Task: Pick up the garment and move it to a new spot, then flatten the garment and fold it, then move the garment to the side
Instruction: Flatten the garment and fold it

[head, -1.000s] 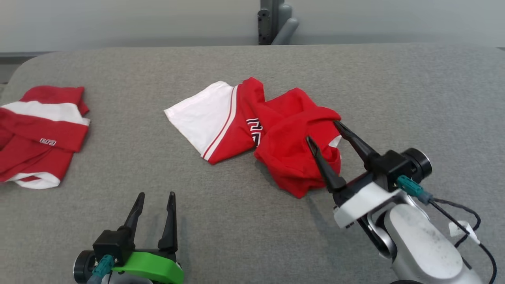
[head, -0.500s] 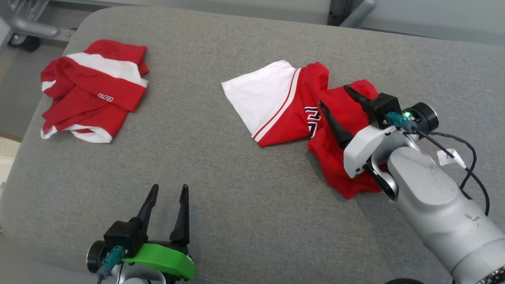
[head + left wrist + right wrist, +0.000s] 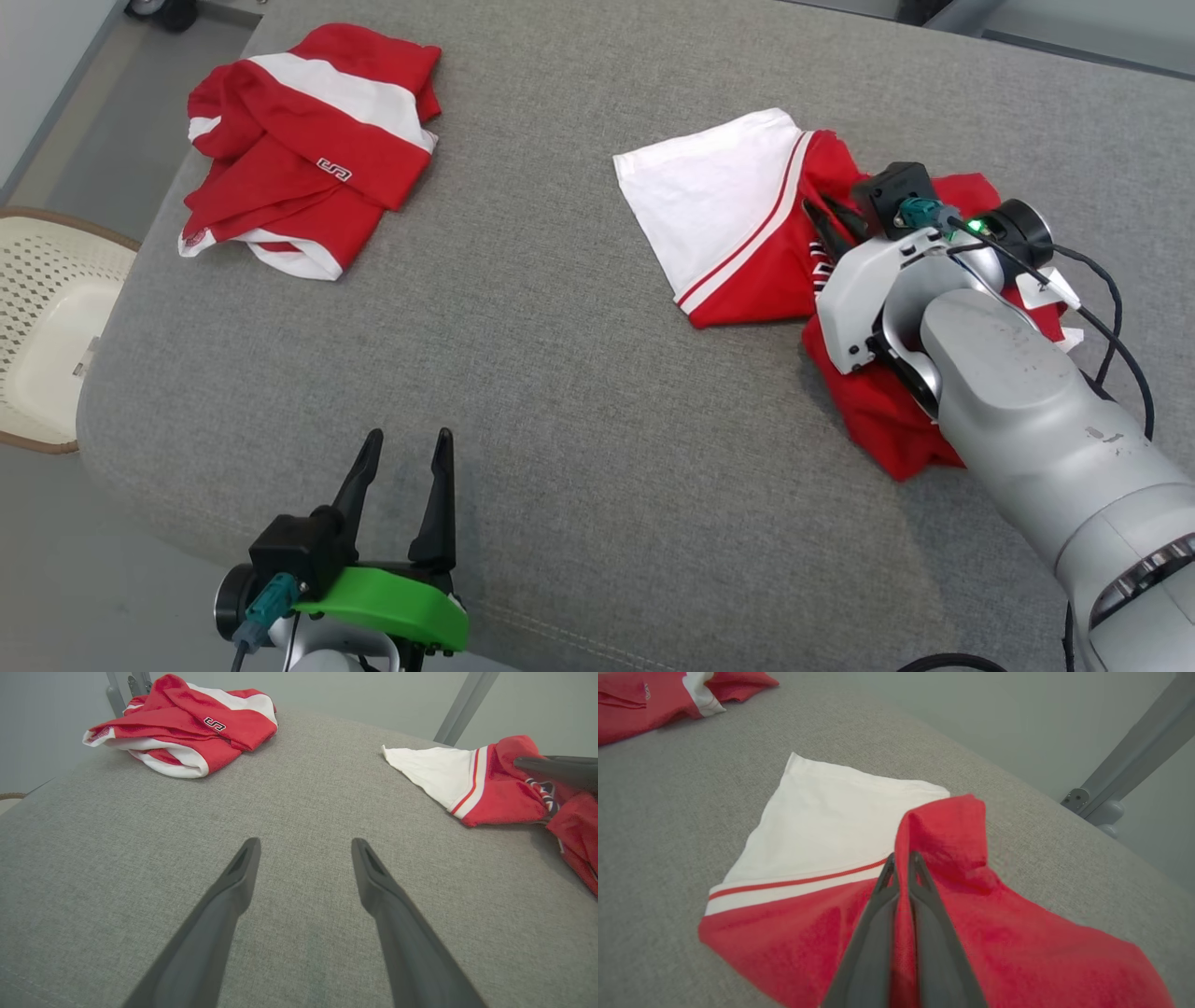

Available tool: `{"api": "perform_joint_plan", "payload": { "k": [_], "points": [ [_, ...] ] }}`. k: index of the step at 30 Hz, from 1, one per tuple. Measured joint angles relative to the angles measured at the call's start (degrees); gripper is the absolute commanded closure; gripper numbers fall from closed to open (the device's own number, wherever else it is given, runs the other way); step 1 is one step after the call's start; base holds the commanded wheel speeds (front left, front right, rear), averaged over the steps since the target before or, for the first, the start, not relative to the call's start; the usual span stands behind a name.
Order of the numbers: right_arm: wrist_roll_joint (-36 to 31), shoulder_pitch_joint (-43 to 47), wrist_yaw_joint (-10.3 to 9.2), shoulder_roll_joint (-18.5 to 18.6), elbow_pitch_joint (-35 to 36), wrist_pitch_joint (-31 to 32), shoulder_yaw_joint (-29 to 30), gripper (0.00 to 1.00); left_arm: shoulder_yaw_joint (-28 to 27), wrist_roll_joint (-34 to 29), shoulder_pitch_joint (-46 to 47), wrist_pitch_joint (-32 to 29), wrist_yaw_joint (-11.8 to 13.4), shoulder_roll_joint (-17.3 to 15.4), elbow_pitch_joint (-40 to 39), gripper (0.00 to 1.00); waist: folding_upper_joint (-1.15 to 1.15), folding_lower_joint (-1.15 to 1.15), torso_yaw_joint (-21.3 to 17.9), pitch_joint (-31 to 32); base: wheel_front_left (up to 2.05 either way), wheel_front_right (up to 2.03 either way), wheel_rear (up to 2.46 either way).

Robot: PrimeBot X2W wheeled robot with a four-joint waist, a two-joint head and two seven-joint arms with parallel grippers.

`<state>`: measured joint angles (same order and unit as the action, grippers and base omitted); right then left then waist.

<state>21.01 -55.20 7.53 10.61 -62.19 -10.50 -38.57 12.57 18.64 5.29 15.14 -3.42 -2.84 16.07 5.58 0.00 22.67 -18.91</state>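
- Head view: a grey fabric-covered desk [image 3: 560, 392] seen from above.
- The garment [image 3: 738, 215], red with a white panel and a thin red stripe, lies crumpled on the right half of the desk.
- The right end effector [image 3: 822, 210] reaches in from the lower right on a silver forearm [image 3: 1018, 392]. Its two dark fingers are drawn together on the red cloth near the middle of the garment, and the forearm covers part of the red bundle.
- The left end effector [image 3: 409, 435] hovers at the lower left over the near edge of the desk, fingers spread wide and holding nothing.
- A folded shirt [image 3: 308, 149] in the same red and white sits at the far left, well apart from the garment.
- A pale perforated basket [image 3: 65, 266] stands beside the desk's left edge.
- Left wrist view: the two spread fingers point across bare grey fabric. The folded shirt is at upper left and the garment at upper right, with one dark finger of the other arm lying on its red part.
- Right wrist view: the fingers are nearly closed, pinching a raised ridge of red cloth between them. The white panel lies flat just beyond to the left, and a grey metal strut [image 3: 1134, 756] shows at upper right.
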Motion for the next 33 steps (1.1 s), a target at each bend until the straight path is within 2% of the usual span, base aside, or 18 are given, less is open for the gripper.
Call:
{"api": "perform_joint_plan", "payload": {
  "k": [6, 11, 14, 19, 22, 28, 33],
  "points": [
    [0.37, -2.61, 0.00, -1.67, -0.88, -2.96, -0.57, 1.00, -0.18, 0.58, -0.01, 0.00, 0.00, 0.00, 0.04, 0.00, 0.00, 0.00, -0.67, 0.22, 0.00, 0.00, 0.00],
    [2.71, -6.10, 0.00, -3.67, 3.34, -4.27, 0.52, 1.00, 0.10, 0.63, -0.02, 0.00, -0.02, 0.01, 0.16, 0.00, 0.00, 0.00, -1.64, 1.31, 0.00, 0.00, 0.00],
    [4.01, -8.47, 0.00, -4.26, 10.99, -4.42, 3.01, 1.00, 0.15, 0.44, -0.04, 0.00, -0.12, 0.01, 0.43, 0.00, 0.00, 0.00, -2.15, 2.11, 0.00, 0.00, 0.00],
    [4.33, -9.30, 0.00, -4.37, 25.51, -4.49, 11.74, 1.00, 0.09, 0.38, -0.23, 0.00, -0.41, 0.01, 0.66, 0.00, 0.00, 0.00, -2.56, 3.40, 0.00, 0.00, 0.00],
    [2.99, -6.95, 0.00, -4.01, 29.81, -4.55, 15.93, 1.00, -0.14, 0.21, -0.76, 0.00, -0.62, 0.02, 0.79, 0.00, 0.01, 0.00, -2.68, 4.15, 0.00, 0.00, 0.00],
    [0.33, -1.65, 0.00, -1.37, 29.18, -4.54, 22.28, 1.00, -1.00, 0.04, -1.69, 0.00, -0.68, 0.00, 1.02, 0.00, 0.00, 0.00, -3.58, 4.73, 0.00, 0.00, 0.00],
    [-0.98, 8.80, 0.00, 1.87, 21.07, -4.54, 25.43, 1.00, -0.74, 0.18, -2.11, 0.00, -0.80, 0.01, 1.16, 0.00, 0.00, 0.00, -4.90, 4.66, 0.00, 0.00, 0.00]
  ]
}}
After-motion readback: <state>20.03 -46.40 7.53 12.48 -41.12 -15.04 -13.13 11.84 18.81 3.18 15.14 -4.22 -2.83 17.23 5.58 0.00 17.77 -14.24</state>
